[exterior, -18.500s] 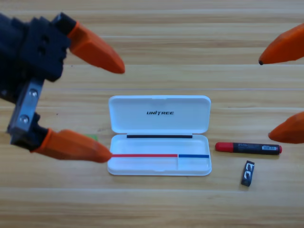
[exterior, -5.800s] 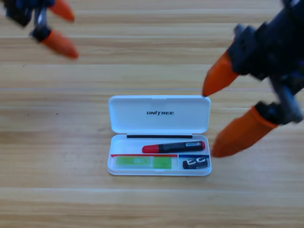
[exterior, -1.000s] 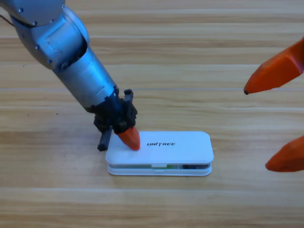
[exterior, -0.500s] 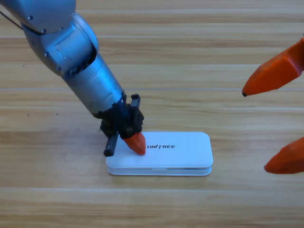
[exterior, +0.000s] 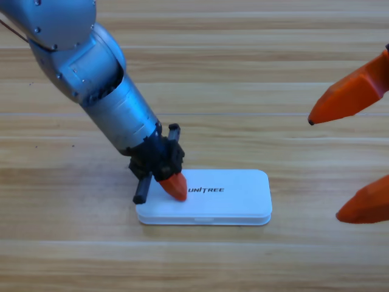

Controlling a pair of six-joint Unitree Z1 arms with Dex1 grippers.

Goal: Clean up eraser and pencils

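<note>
Pressing: left gripper (exterior: 176, 188) on shut white case (exterior: 231, 198), grip unclear | right gripper (exterior: 354, 155) spread wide

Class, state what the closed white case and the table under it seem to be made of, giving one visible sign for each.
White case: probably smooth moulded plastic; rounded corners, even sheen, printed logo. Table: wood or wood-look laminate; long grain lines and plank seams, which one cannot be told.

Wooden table (exterior: 255, 73) carries one shut white case (exterior: 225, 198), lying flat under the left gripper's (exterior: 176, 187) orange fingertip.
</note>
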